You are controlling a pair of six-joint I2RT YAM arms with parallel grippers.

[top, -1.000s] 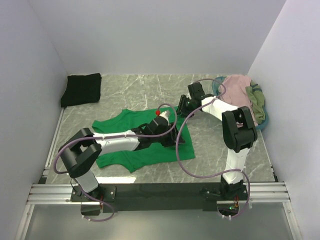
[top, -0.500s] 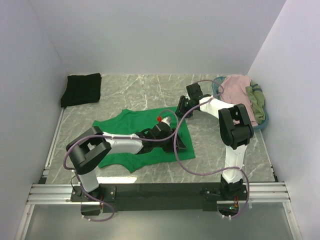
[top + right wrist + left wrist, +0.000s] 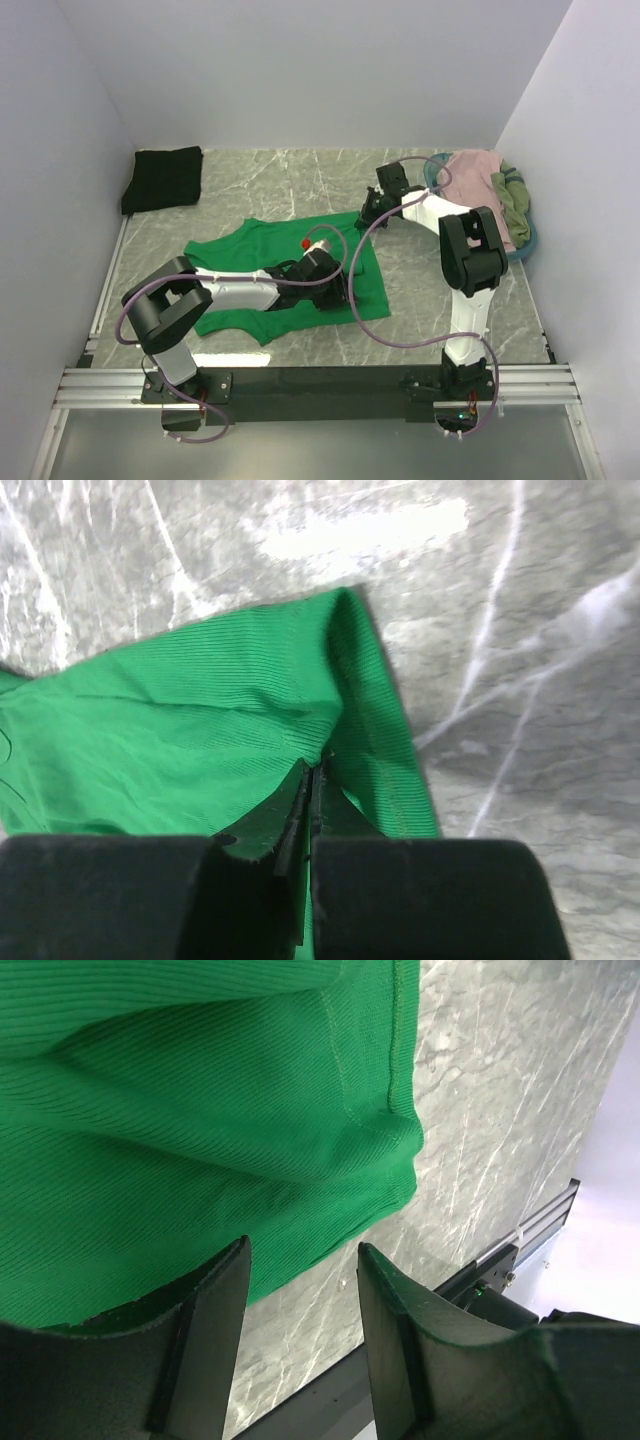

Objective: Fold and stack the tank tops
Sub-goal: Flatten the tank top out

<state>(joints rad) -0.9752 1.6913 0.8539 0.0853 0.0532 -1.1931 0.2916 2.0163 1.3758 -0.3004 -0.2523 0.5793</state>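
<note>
A bright green tank top (image 3: pixel 262 268) lies spread flat mid-table. My right gripper (image 3: pixel 366 213) is at its far right corner; the right wrist view shows the gripper (image 3: pixel 315 767) shut, pinching a pucker of the green tank top (image 3: pixel 190 730) beside its hem. My left gripper (image 3: pixel 342 288) hovers over the near right corner, open, nothing between its fingers (image 3: pixel 303 1250); the green tank top's (image 3: pixel 200 1110) corner lies just beyond them. A black tank top (image 3: pixel 162 178) sits folded at the back left. Pink (image 3: pixel 476 178) and olive (image 3: pixel 514 200) tank tops are heaped at the right.
The pink and olive tops fill a teal oval basket (image 3: pixel 526 243) against the right wall. White walls close in the marble table (image 3: pixel 280 175) on three sides. A metal rail (image 3: pixel 300 378) with both arm bases runs along the near edge. Purple cables loop over the green top.
My right gripper has gone from open to shut on the green top's far right corner. The left arm has slid a little nearer and leftward, jaws unchanged.
</note>
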